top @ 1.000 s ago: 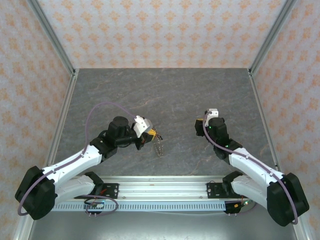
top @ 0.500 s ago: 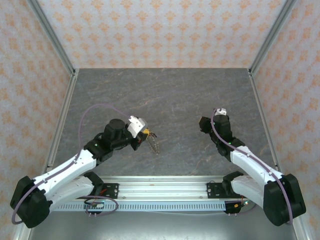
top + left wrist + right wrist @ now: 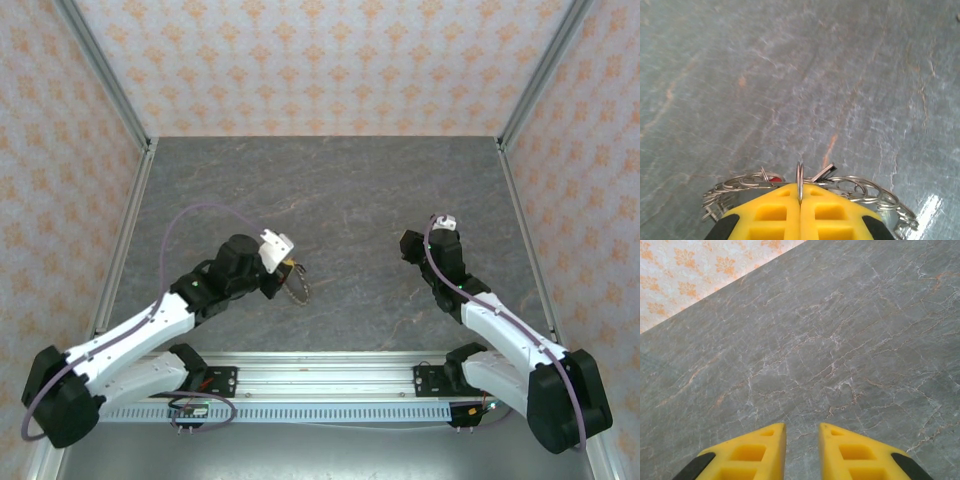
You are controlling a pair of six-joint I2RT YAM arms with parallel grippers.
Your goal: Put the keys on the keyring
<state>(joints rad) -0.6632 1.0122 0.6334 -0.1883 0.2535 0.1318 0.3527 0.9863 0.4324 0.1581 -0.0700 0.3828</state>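
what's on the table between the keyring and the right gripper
Nothing: in the top view, the grey table between the keyring and the right gripper is bare.

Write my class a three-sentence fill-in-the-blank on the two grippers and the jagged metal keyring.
The left gripper is ___ on the jagged brownish-grey metal keyring.
The right gripper has its jaws ___, with nothing between them.
The plastic fingers of both grippers are ___ in colour.
Missing words: shut; open; yellow.
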